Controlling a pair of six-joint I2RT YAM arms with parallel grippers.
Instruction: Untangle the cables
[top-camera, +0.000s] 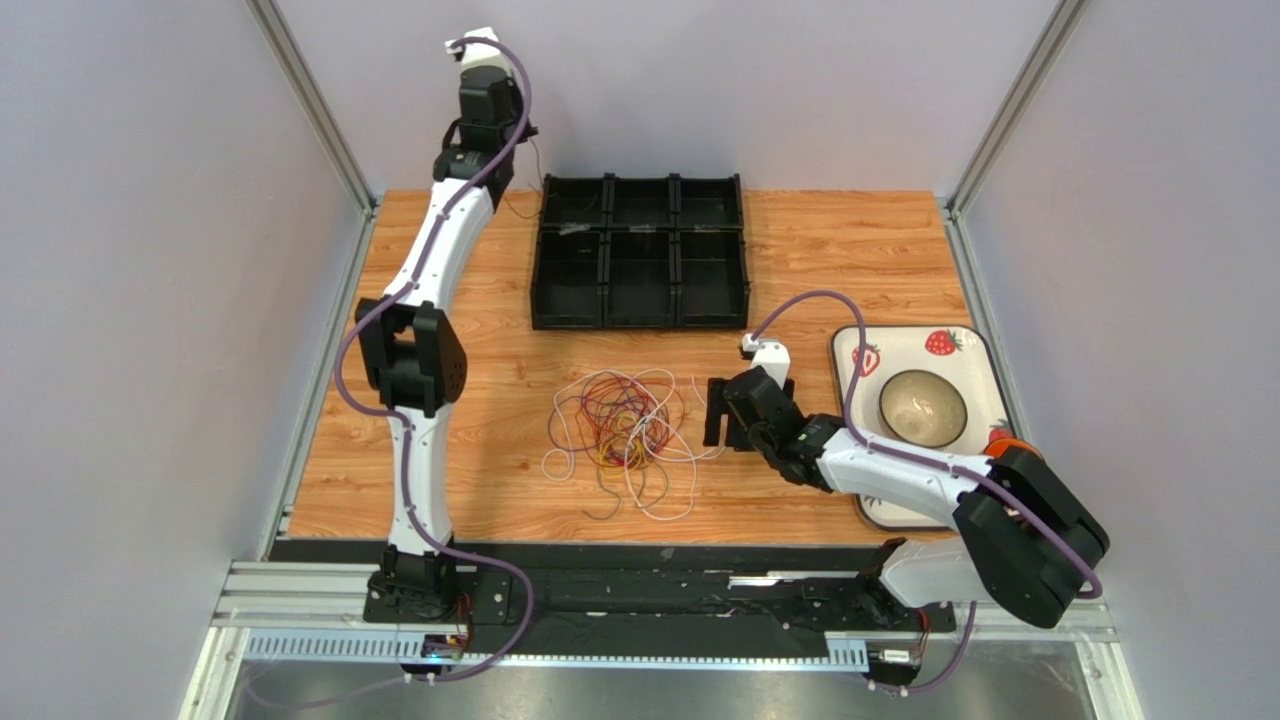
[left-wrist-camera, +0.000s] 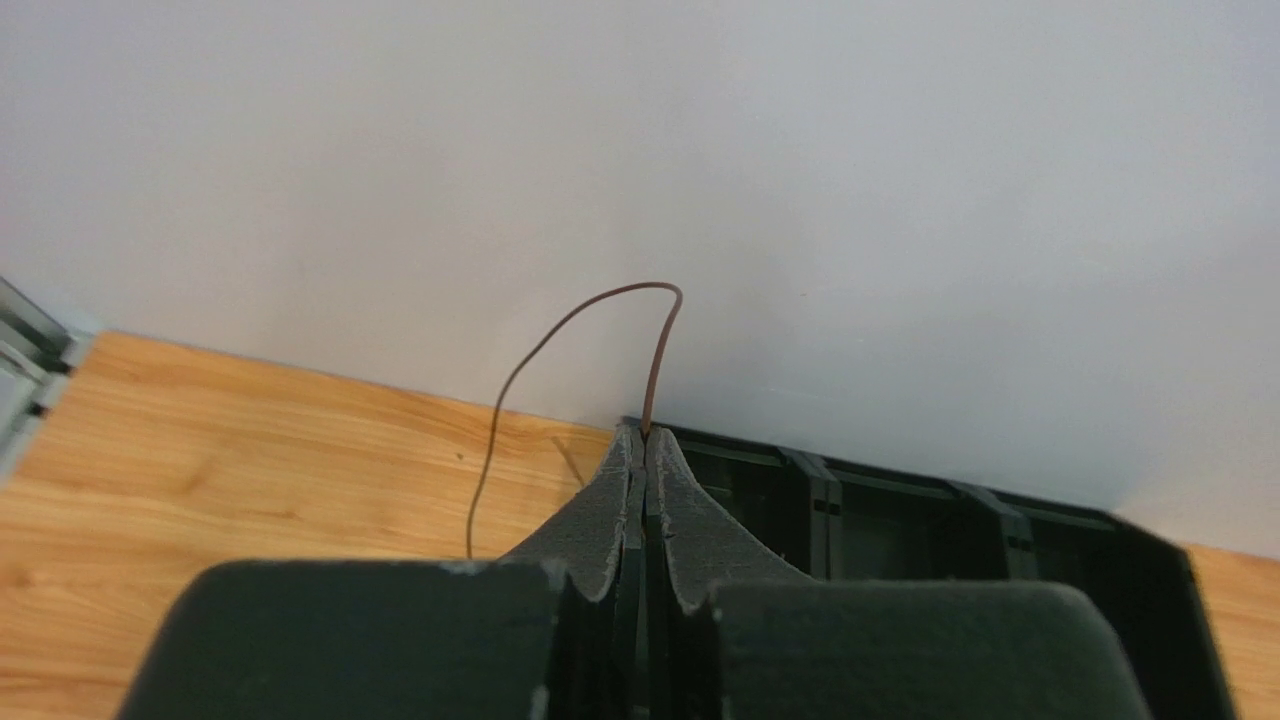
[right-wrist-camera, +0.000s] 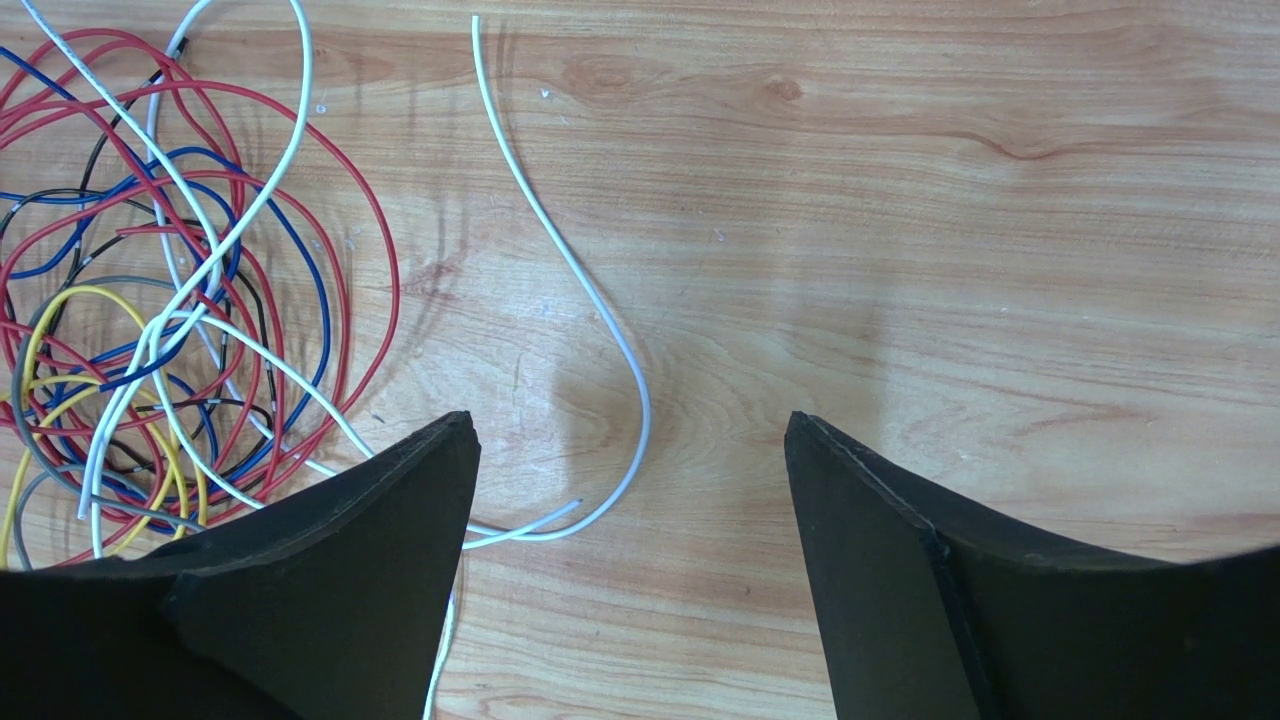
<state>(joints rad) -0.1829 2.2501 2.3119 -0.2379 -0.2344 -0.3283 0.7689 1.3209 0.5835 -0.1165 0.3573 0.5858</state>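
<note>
Left wrist: left fingers (left-wrist-camera: 613, 510) clamp a cable (left-wrist-camera: 526, 357) by the wall (left-wrist-camera: 842, 165); right fingers (right-wrist-camera: 376, 525) gape over wood (right-wrist-camera: 932, 225).

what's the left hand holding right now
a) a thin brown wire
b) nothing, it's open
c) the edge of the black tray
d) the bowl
a: in the wrist view the left hand is pinched shut on a thin brown wire that arcs up out of its tips.
</note>
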